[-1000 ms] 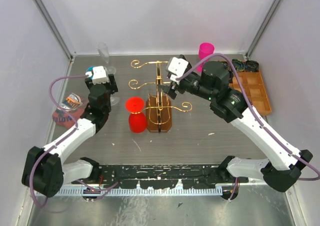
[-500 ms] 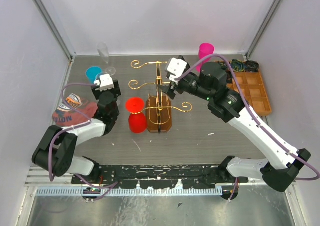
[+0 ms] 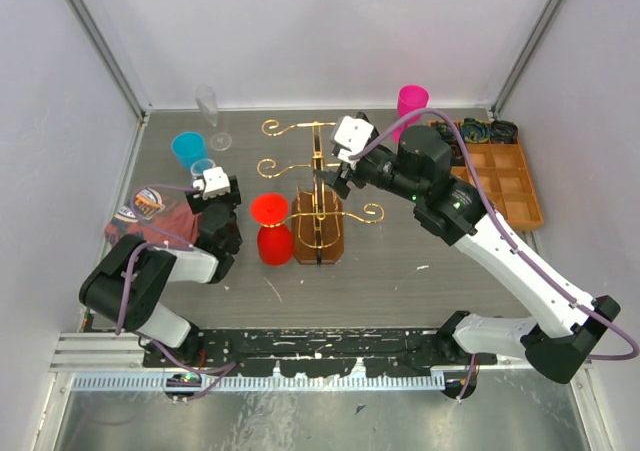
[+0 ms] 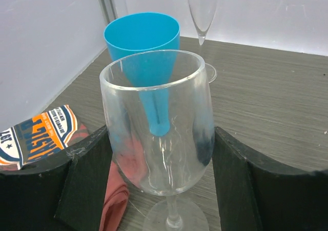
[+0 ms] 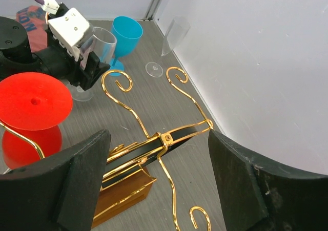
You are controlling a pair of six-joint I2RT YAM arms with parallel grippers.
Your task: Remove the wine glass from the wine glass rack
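Note:
The gold wire wine glass rack (image 3: 318, 221) stands mid-table on its brown base. A red wine glass (image 3: 270, 211) hangs upside down from a left arm of the rack. A clear wine glass (image 4: 159, 113) stands upright to the left, away from the rack, its foot down at the table. My left gripper (image 3: 205, 171) is shut on the glass's bowl, one black finger (image 4: 87, 185) on each side. My right gripper (image 5: 159, 133) hovers open over the rack's top bar (image 5: 154, 145), touching nothing.
A blue glass (image 3: 187, 149) and a clear flute (image 3: 208, 106) stand just behind the held glass. A red cloth and printed pouch (image 3: 150, 216) lie at the left. A pink glass (image 3: 411, 101) and an orange compartment tray (image 3: 505, 176) sit at the back right. Walls enclose three sides.
My left arm has shifted its elbow to the right, and its gripper now sits lower beside the blue glass, which has come into full view. The right arm has not moved.

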